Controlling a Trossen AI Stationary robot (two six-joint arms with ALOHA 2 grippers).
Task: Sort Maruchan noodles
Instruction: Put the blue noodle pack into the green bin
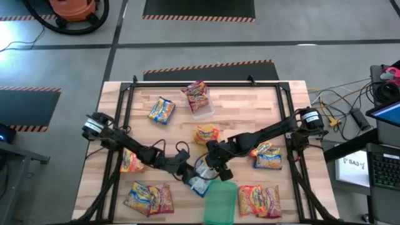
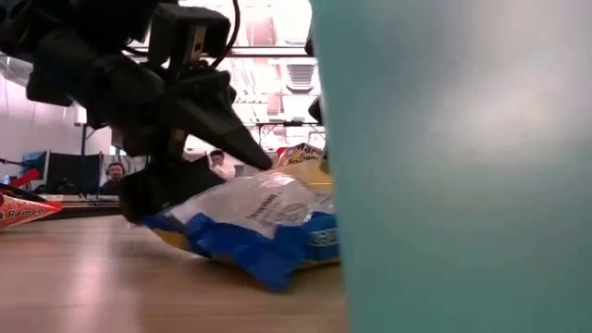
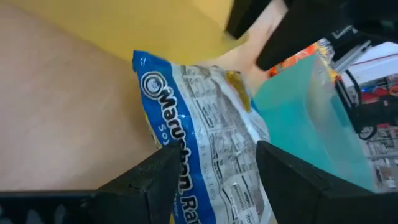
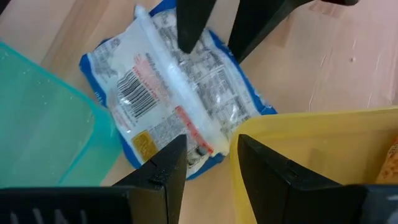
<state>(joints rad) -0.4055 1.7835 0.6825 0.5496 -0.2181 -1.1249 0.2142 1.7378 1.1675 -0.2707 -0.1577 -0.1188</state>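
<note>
A crinkly blue-and-white noodle packet (image 4: 171,118), printed back up with a barcode, lies on the wooden counter (image 1: 250,109) between a translucent teal tray (image 1: 220,201) and a yellow tray (image 4: 311,155). The left gripper (image 3: 208,168) has its jaws spread astride one end. The right gripper (image 4: 208,155) hovers above, jaws seemingly parted, holding nothing.
</note>
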